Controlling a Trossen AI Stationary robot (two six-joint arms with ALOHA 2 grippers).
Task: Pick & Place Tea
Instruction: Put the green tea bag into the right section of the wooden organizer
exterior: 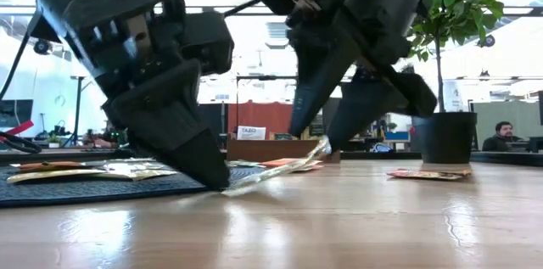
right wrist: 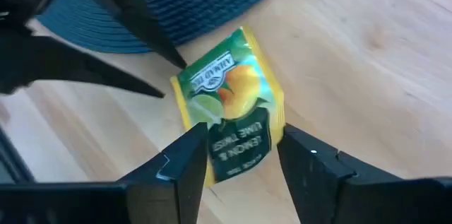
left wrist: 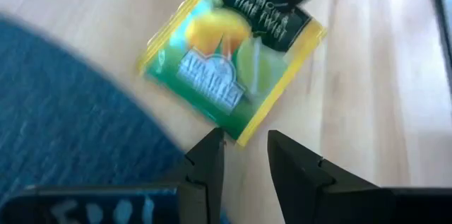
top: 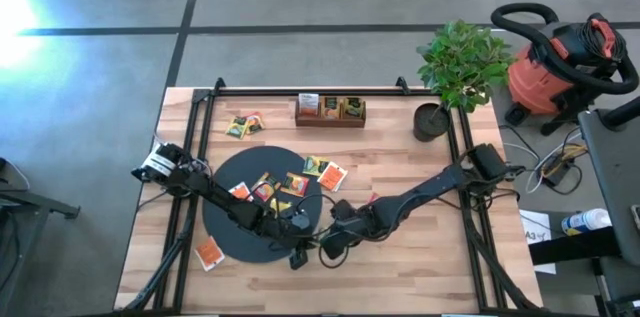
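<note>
A yellow-green tea packet [right wrist: 222, 90] printed with lemons lies just off the black disc [top: 232, 229], near the table's front edge. My right gripper [right wrist: 244, 150] is open around its dark label end, and the packet [exterior: 271, 171] slants up toward it. My left gripper [left wrist: 244, 146] stands open at the packet's low corner [left wrist: 236, 136], by the disc's rim. More tea packets [top: 293, 183] lie on the disc and on the wood around it. In the high view both grippers cover the packet. My right gripper has the packet's dark label end [right wrist: 240, 143] between its two fingers, coming from above and slanting down. That end is lifted [exterior: 321, 147]; the opposite end [exterior: 233, 188] rests on the table, so the packet is tilted and slightly bowed. I cannot tell whether my left gripper touches the low corner.
A brown wooden tray [top: 330, 111] with packets stands at the far edge. A potted plant [top: 455, 67] stands at the far right corner. Loose packets lie at the far left [top: 243, 125], right of the disc [top: 328, 173] and near the front left [top: 208, 253].
</note>
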